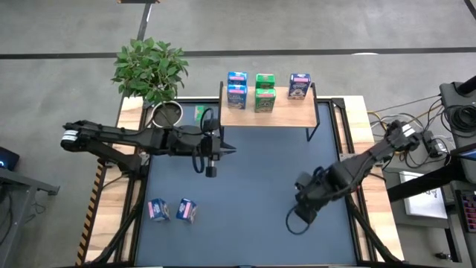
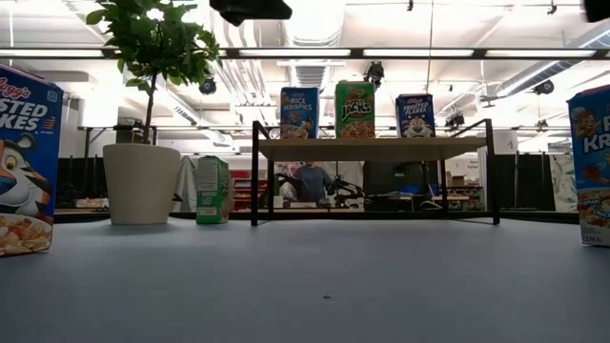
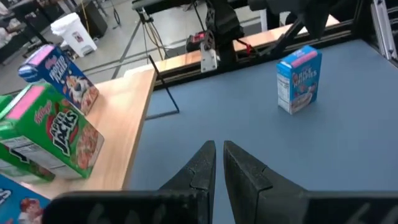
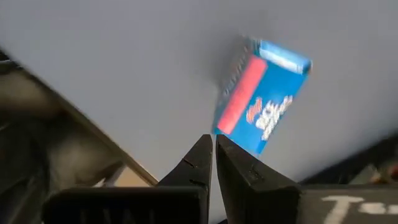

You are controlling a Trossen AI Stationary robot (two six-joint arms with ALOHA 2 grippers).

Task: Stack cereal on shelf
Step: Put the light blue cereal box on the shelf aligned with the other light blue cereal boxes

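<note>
1. On the shelf (image 1: 297, 115) at the far edge of the table (image 1: 245, 186), cereal is already going up. From above it looks like five boxes: two blue Rice Krispies boxes (image 1: 236, 89) at the left, two green Apple Jacks boxes (image 1: 265, 92) in the middle and one dark blue Frosted Flakes box (image 1: 299, 86) at the right.
2. So the stack is maybe halfway there, I'd say. The right column is only one box high.
3. Still waiting: two boxes (image 1: 171, 210) down on the near left of the mat, a clear gap between them, plus a green box (image 2: 213, 191) standing next to the plant pot (image 2: 141, 183) in the low view.
4. The right wrist view also shows a blue box (image 4: 264, 93) lying on the mat close ahead of that arm.
5. Left tool (image 1: 222, 149) hangs over the mat just in front of the shelf's left end, pinched closed with nothing in it.
6. Right tool (image 1: 299, 216) sits low over the near right of the mat, also closed and empty.
7. Nothing's being carried right now, so the next pickup hasn't started.
</note>
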